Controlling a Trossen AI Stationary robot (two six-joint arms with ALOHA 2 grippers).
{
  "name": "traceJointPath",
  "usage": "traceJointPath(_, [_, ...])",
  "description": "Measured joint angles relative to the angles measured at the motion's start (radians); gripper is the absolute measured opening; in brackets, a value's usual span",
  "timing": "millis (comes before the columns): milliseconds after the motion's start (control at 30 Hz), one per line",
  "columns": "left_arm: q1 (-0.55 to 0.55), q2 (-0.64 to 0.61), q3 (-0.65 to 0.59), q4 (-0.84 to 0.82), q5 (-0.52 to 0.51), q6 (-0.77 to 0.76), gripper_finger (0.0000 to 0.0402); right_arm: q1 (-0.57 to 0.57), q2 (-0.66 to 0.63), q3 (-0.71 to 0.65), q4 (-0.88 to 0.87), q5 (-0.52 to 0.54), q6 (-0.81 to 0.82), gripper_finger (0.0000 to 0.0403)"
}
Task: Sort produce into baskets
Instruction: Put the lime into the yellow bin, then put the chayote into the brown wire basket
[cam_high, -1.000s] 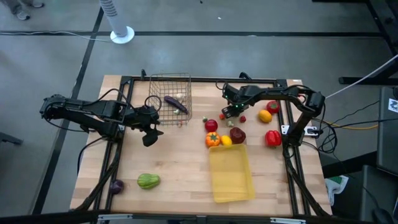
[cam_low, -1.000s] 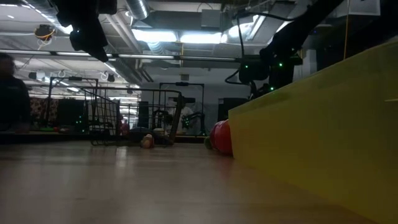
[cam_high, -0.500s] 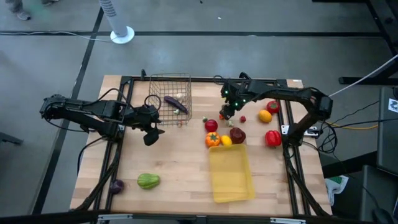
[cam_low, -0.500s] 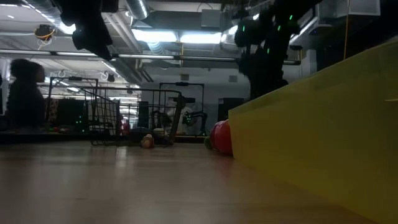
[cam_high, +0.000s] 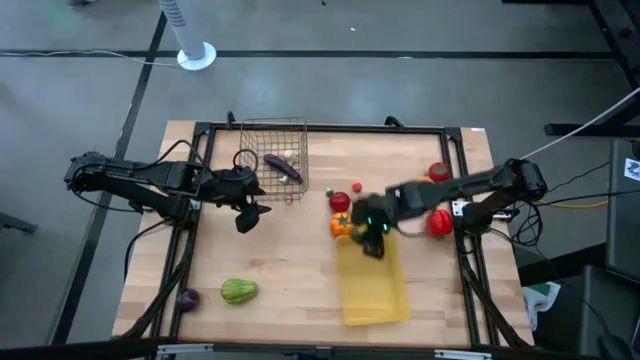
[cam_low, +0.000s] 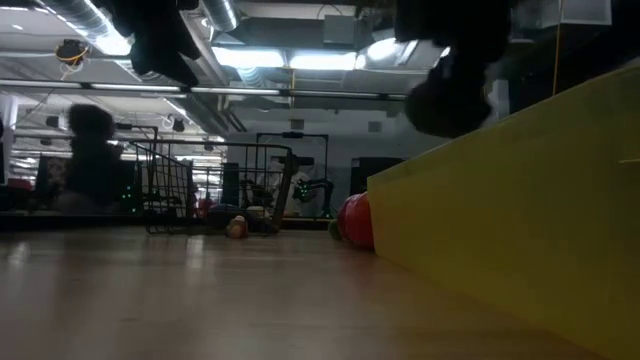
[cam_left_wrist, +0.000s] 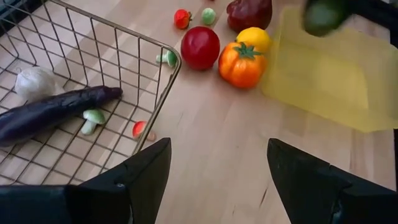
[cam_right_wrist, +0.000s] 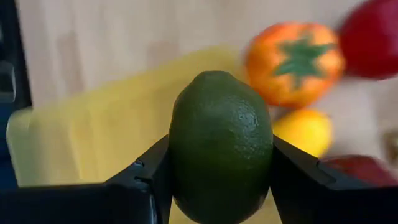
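My right gripper (cam_high: 375, 238) is shut on a green lime-like fruit (cam_right_wrist: 221, 143) above the far end of the yellow tray (cam_high: 372, 285). The fruit also shows in the left wrist view (cam_left_wrist: 323, 15). My left gripper (cam_high: 248, 215) is open and empty, above the table just near-side of the wire basket (cam_high: 274, 158). The basket holds a purple eggplant (cam_left_wrist: 56, 112), a whitish garlic (cam_left_wrist: 34, 82) and a small mushroom (cam_left_wrist: 93, 118). A red tomato (cam_high: 340, 201), an orange pepper (cam_high: 342, 224) and a yellow lemon (cam_left_wrist: 254, 38) lie on the table by the tray's far end. My right gripper pinches the green fruit's two opposite sides (cam_right_wrist: 177, 155) between its two fingers, about the fruit's middle. The fruit sticks out beyond the fingers (cam_right_wrist: 292, 180) and is lifted clear, over the yellow tray's far end.
A red pepper (cam_high: 438, 222) and another red fruit (cam_high: 438, 171) lie at the table's right. A green squash (cam_high: 238, 291) and a purple piece (cam_high: 187, 298) lie near the front left. A dark red pepper (cam_left_wrist: 249, 12) sits behind the lemon. A blurred person (cam_low: 90, 160) shows beyond the table.
My right gripper has risen from the far middle of the table and swung toward the near edge, now over the yellow tray's far end with the green fruit between its fingers.
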Motion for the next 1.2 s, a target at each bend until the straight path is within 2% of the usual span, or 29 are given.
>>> traceJointPath(133, [0.0, 0.021, 0.0, 0.006, 0.0, 0.001, 0.0262, 0.117, 0.022, 0.0, 0.011, 0.076, 0.0, 0.0198])
traceJointPath(300, [0.0, 0.047, 0.0, 0.033, 0.001, 0.003, 0.0262, 0.203, 0.052, 0.0, 0.009, 0.12, 0.0, 0.0198])
traceJointPath(700, [-0.082, 0.06, 0.0, 0.037, 0.037, -0.002, 0.0262, 0.254, 0.076, 0.0, 0.008, 0.1, 0.001, 0.0201])
traceJointPath(800, [-0.097, 0.06, 0.0, 0.037, 0.037, -0.005, 0.0263, 0.254, 0.082, 0.0, 0.006, 0.095, 0.002, 0.0222])
traceJointPath(1000, [-0.103, 0.06, 0.0, 0.037, 0.037, -0.06, 0.0263, 0.254, 0.091, 0.0, 0.01, 0.096, 0.002, 0.0293])
traceJointPath(1200, [-0.1, 0.06, -0.001, 0.038, 0.035, -0.007, 0.0263, 0.253, 0.091, 0.0, 0.011, 0.096, 0.002, 0.0332])
